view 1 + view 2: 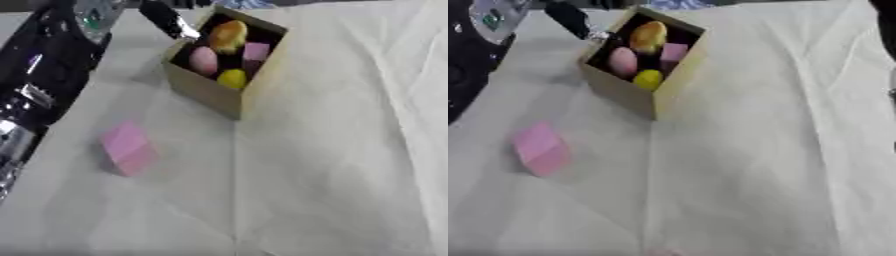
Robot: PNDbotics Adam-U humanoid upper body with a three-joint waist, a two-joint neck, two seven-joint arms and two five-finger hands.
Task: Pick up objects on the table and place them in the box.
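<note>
A tan cardboard box (pixel 219 95) stands on the white cloth-covered table (pixel 332 150) toward 12 o'clock. Inside lie an orange rounded piece (pixel 227 35), a pink egg-shaped piece (pixel 203 60), a small pink block (pixel 256 51) and a yellow ball (pixel 233 78). At 9 o'clock of the view, well apart from the box, a pink cube (pixel 128 148) rests on the cloth. The left hand (pixel 171 20) reaches in from 11 o'clock, a dark finger at the box's far-left rim; whether its fingers are spread or curled I cannot tell.
</note>
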